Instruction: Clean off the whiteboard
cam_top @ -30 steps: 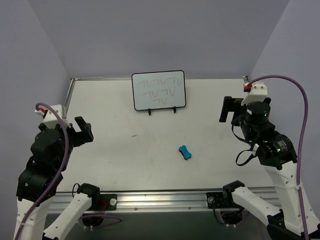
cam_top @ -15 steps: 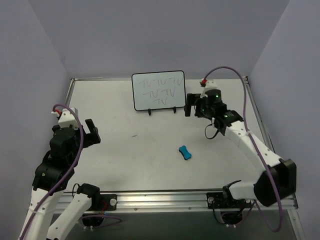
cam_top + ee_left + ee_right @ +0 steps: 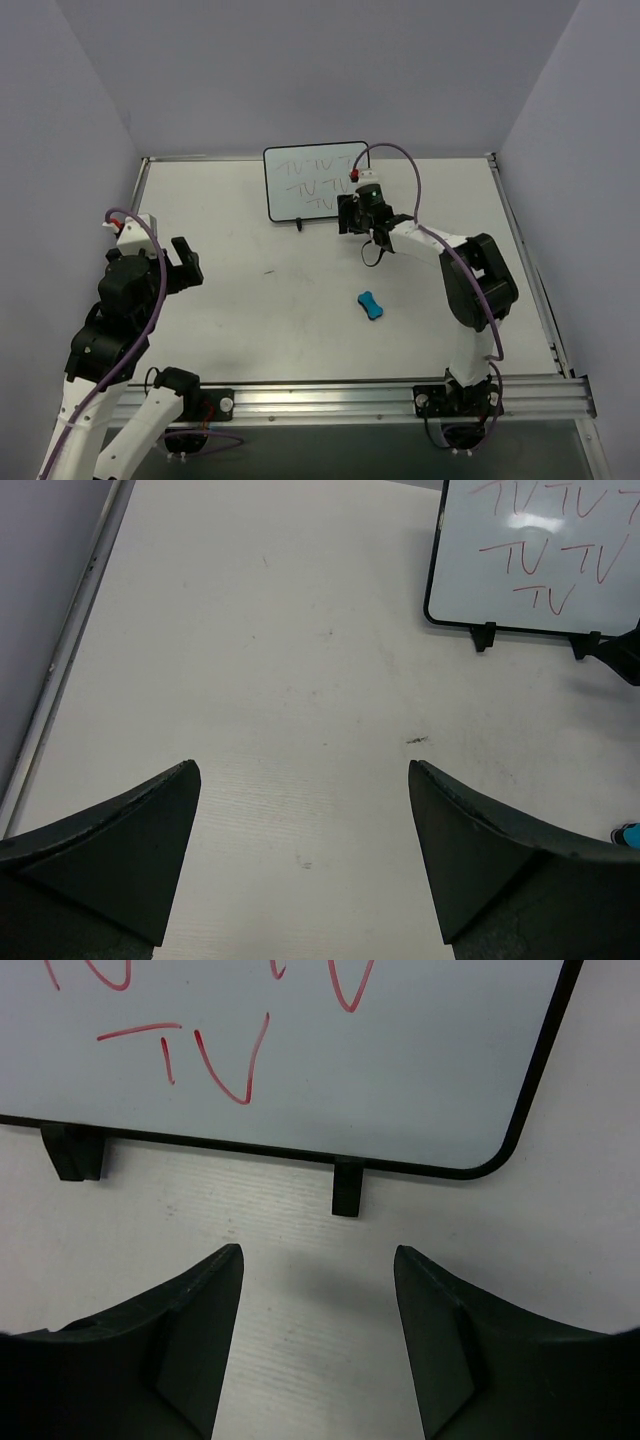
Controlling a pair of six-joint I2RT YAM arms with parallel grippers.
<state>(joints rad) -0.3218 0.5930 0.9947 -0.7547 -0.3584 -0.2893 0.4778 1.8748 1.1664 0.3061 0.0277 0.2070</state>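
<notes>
The whiteboard (image 3: 310, 178) stands upright on two small black feet at the back middle of the table, covered with red "TV" scribbles. It also shows in the left wrist view (image 3: 545, 555) and close up in the right wrist view (image 3: 300, 1050). My right gripper (image 3: 347, 215) is open and empty, just in front of the board's lower right corner, above its right foot (image 3: 347, 1190). My left gripper (image 3: 180, 262) is open and empty over the left part of the table. The blue bone-shaped eraser (image 3: 371, 304) lies flat right of centre, apart from both grippers.
The white table (image 3: 240, 310) has a metal rail along its near edge (image 3: 330, 395) and raised edges at left and right. Purple walls close in the back and sides. Small dark marks dot the tabletop (image 3: 417, 741).
My right arm has swung far left and forward, from the right side of the table to the whiteboard's lower right corner. My left arm moved slightly toward the table, then held still.
</notes>
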